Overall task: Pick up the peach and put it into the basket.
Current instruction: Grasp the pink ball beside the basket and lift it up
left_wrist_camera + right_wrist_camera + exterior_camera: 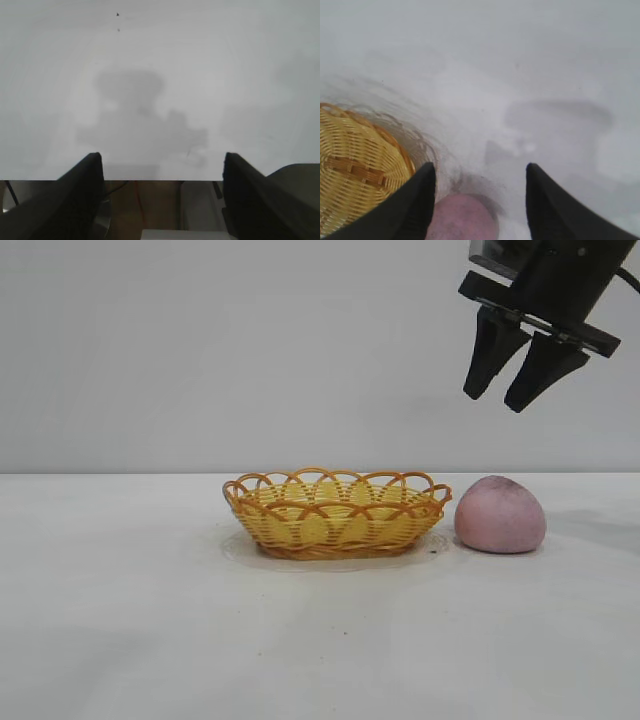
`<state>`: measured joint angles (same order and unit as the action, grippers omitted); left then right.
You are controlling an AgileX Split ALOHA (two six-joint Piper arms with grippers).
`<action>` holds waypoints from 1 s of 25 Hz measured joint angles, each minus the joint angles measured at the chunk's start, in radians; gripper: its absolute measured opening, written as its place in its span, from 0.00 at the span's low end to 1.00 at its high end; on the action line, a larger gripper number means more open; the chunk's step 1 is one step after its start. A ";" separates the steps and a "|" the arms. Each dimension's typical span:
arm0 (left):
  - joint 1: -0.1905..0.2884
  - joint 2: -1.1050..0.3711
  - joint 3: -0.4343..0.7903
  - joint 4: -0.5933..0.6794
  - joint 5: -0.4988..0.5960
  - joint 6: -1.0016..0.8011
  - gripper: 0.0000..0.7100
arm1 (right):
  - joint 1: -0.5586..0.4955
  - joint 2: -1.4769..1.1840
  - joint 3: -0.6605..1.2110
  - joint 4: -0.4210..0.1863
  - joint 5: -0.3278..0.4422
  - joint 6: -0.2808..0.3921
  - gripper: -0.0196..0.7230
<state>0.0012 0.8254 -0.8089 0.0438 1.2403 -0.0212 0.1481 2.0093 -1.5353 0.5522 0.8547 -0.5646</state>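
We see peach on tabletop, just beside basket, on right arm's side. Right claw spread, empty, hangs above peach. Left claw spread, empty, over bare tabletop.

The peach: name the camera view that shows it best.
The exterior view: the whole peach sits in plain sight on the table, beside the basket. The right wrist view catches only its top at the frame edge; the left wrist view shows none of it.
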 joint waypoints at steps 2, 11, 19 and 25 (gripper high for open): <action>0.000 -0.098 0.052 -0.011 0.004 0.000 0.63 | 0.000 0.000 0.000 0.000 0.000 -0.004 0.48; 0.000 -0.592 0.201 -0.025 0.018 -0.003 0.63 | 0.000 0.000 0.000 0.000 0.000 -0.008 0.48; 0.000 -0.844 0.262 -0.025 0.041 -0.003 0.63 | 0.000 0.000 0.000 -0.001 -0.005 -0.010 0.48; 0.000 -0.844 0.299 -0.026 -0.074 0.028 0.63 | -0.002 0.004 0.000 -0.001 -0.009 -0.010 0.48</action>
<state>0.0012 -0.0185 -0.5098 0.0180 1.1665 0.0067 0.1465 2.0130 -1.5353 0.5511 0.8454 -0.5747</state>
